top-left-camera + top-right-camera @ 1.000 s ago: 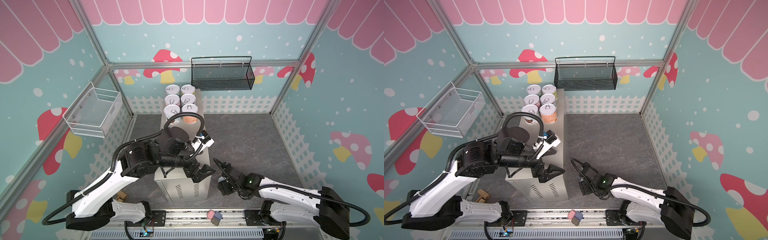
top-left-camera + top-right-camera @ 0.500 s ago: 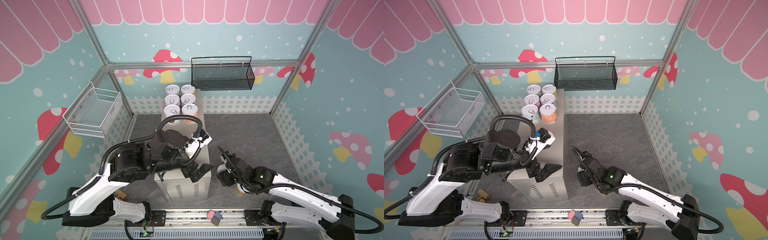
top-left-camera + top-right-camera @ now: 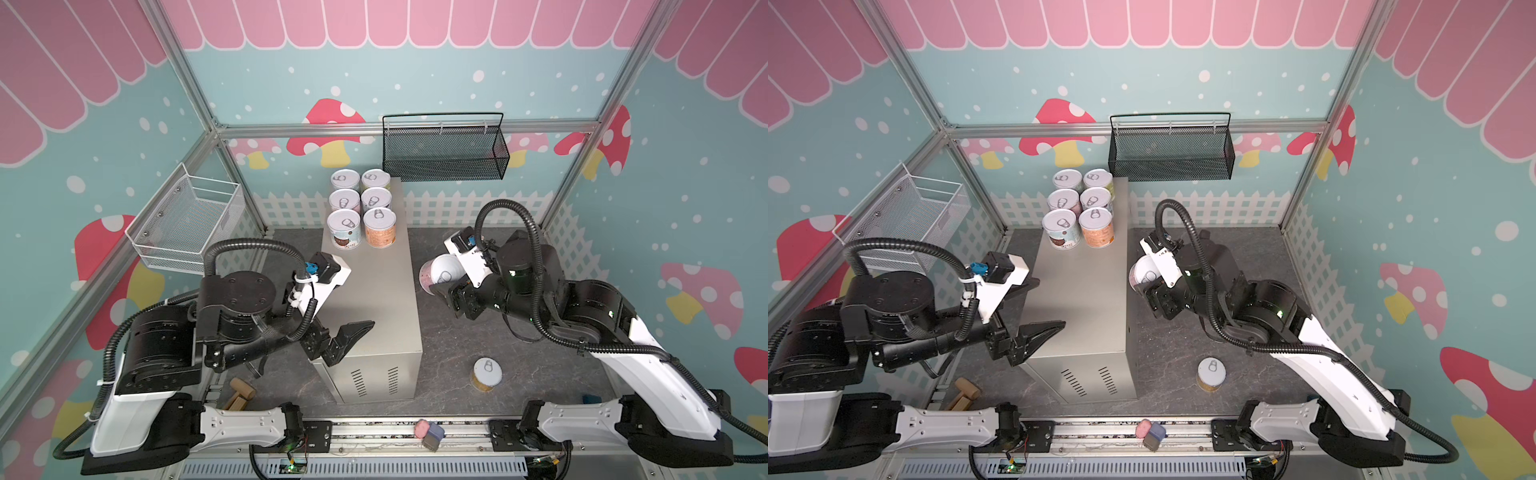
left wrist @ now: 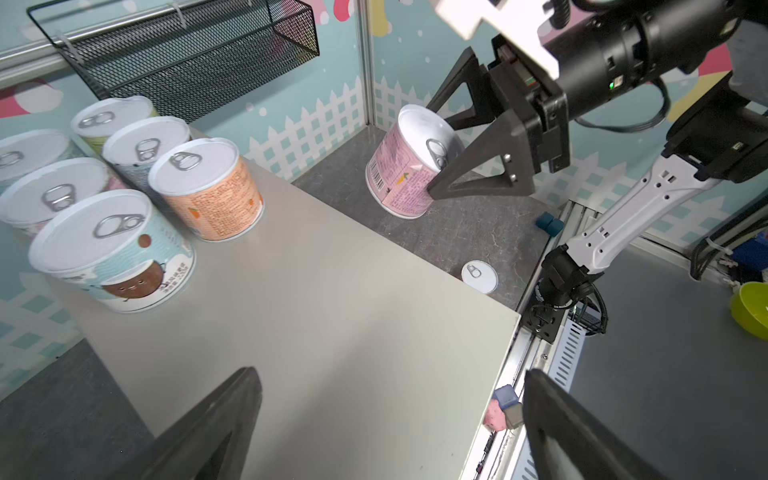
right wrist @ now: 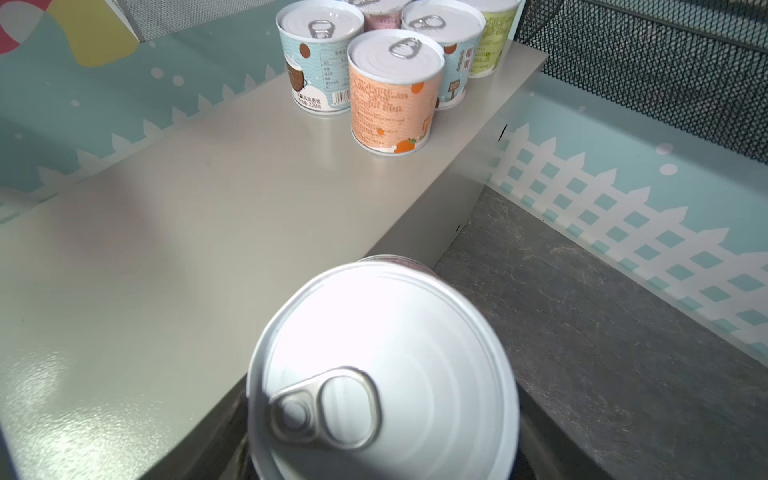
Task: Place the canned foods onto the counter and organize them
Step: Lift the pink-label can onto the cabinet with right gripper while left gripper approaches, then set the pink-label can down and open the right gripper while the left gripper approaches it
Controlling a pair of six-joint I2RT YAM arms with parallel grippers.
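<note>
Pink can (image 4: 409, 174) hangs tilted, clamped in the right end effector (image 4: 432, 150) beside the surface (image 3: 374, 299). Next it likely needs levelling and setting by the orange can (image 3: 379, 229). The left end effector (image 3: 1050, 302) gapes empty.

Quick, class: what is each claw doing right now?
Left claw: open, holding nothing.
Right claw: closed on the pink can, which is tilted.

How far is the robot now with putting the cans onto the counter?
Done: six cans stand in two rows at the far end of the counter. In hand: the right gripper holds a pink can, tilted, off the floor beside the counter. To do: that can and one can standing on the floor. The left gripper is open and empty.
</note>
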